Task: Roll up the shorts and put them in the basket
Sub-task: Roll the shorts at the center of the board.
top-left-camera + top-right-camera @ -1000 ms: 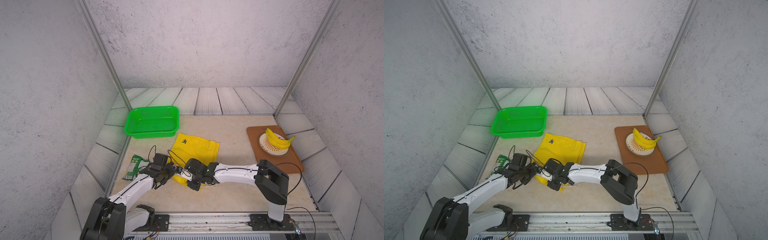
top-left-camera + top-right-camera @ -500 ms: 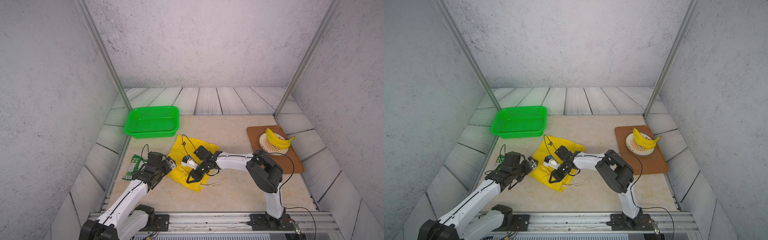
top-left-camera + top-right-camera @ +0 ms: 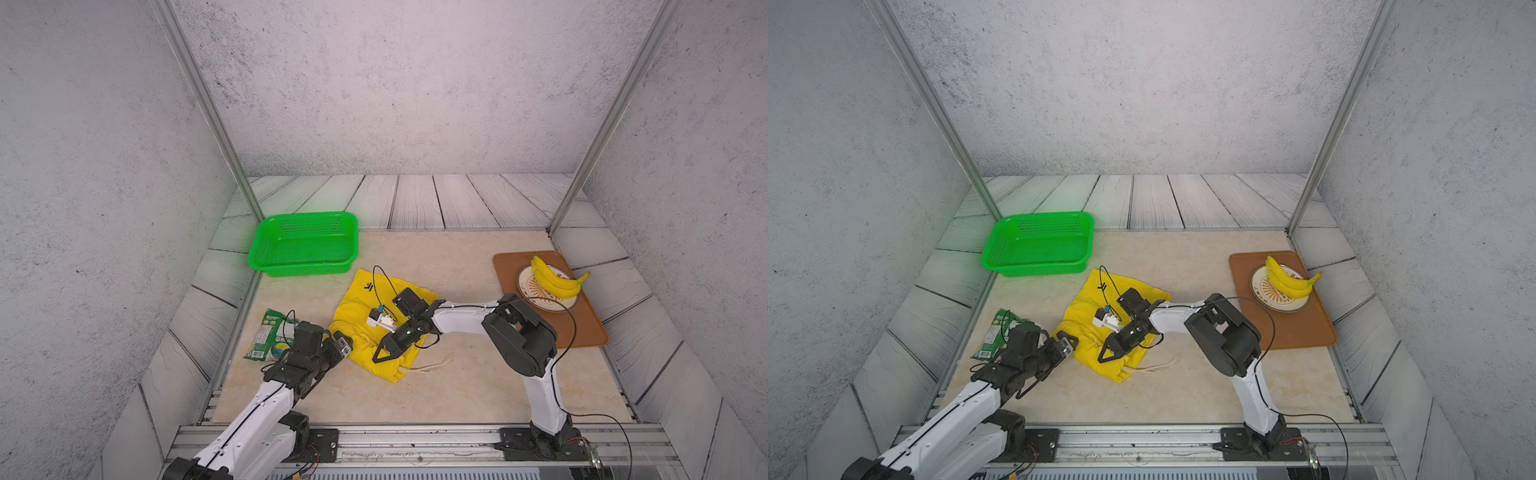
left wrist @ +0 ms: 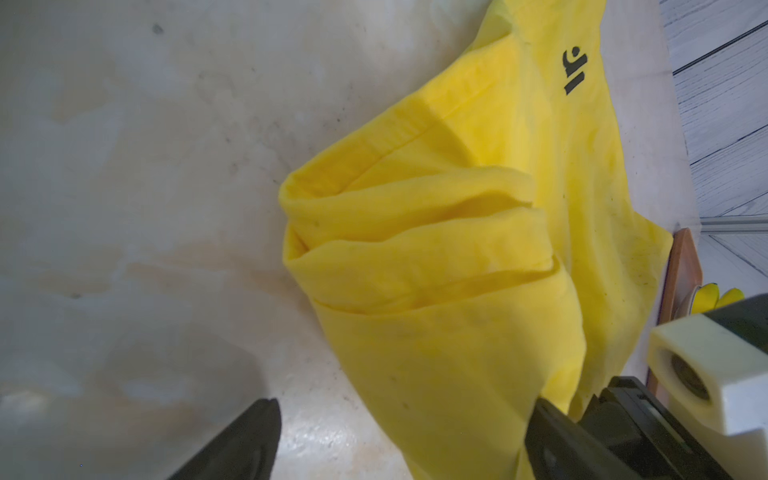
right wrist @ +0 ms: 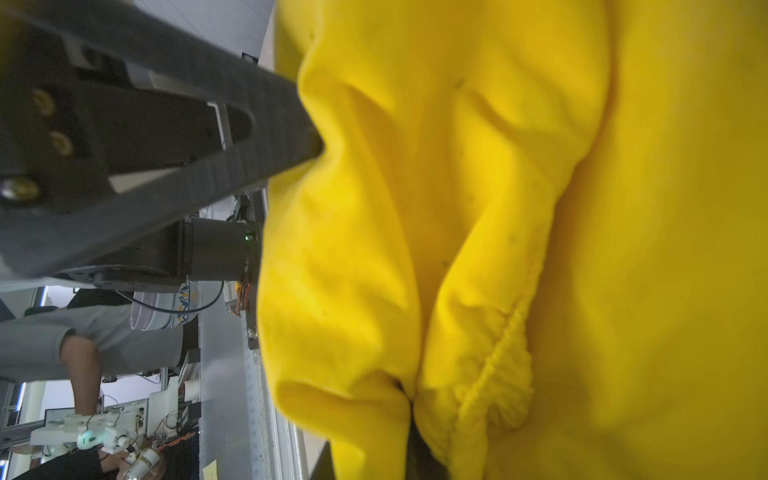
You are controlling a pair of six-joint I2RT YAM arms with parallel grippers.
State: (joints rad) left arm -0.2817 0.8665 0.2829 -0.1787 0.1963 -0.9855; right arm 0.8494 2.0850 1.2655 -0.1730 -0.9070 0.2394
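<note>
The yellow shorts (image 3: 365,299) lie crumpled mid-table, their near part folded into thick layers (image 4: 415,249), with the black logo (image 3: 368,286) at the far end. My right gripper (image 3: 380,355) lies over the near half of the shorts, fingers pointing toward the front. It is shut on bunched fabric by the gathered waistband (image 5: 494,365). My left gripper (image 3: 345,338) stands open at the shorts' left edge. In the left wrist view one of its fingertips (image 4: 257,432) is over bare table and the other is against the fold. A whitish drawstring (image 3: 430,365) trails out to the right.
A green basket (image 3: 305,245) stands at the back left. A green snack packet (image 3: 268,334) lies close beside my left arm. At the right, a brown tray (image 3: 582,328) carries a plate (image 3: 525,286) with bananas (image 3: 552,280).
My right gripper has stayed shut on the shorts, turning almost in place. My left gripper has opened wider and stayed by the left edge.
</note>
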